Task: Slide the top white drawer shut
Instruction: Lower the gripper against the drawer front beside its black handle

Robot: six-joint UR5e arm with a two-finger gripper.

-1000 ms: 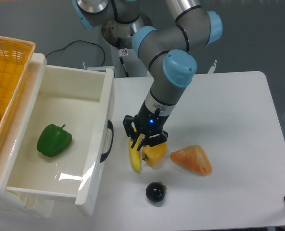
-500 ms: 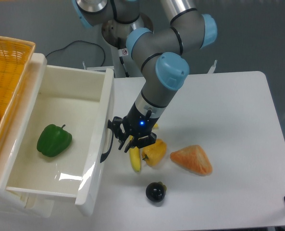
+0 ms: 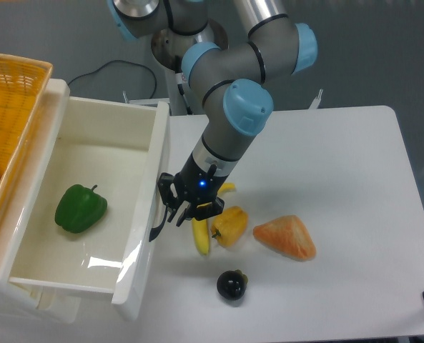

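Top white drawer point(image 3: 90, 207): pulled well out of its cabinet, filling the left half of the frame; a deep glossy white box whose front panel faces right toward the table.
Drawer handle point(image 3: 160, 209): black and curved, on the outer face of the front panel, left of centre in the frame.
Drawer contents: one green bell pepper point(image 3: 80, 208) lying on the drawer floor toward its left side.
End effector point(image 3: 179, 209): black, with a small blue light on its body, tilted down and to the left; its tips sit right at the drawer's front panel beside the handle. Contact with the panel or handle cannot be made out.
End effector state: fingers slightly spread with nothing seen between them, though how far they are parted cannot be told for sure.
Arm point(image 3: 233, 107): grey links with light blue joint caps, coming down from the top centre of the frame to the end effector.
Table point(image 3: 340, 179): white, taking up the right half of the frame.
Banana point(image 3: 200, 236): yellow, just below the end effector.
Yellow pepper point(image 3: 229, 226): touching the banana's right side.
Orange wedge-shaped item point(image 3: 287, 237): right of the yellow pepper, just apart from it.
Small dark round fruit point(image 3: 232, 284): below the banana, lower centre.
Orange woven basket point(image 3: 8, 107): upper left corner, on top of the cabinet behind the drawer.
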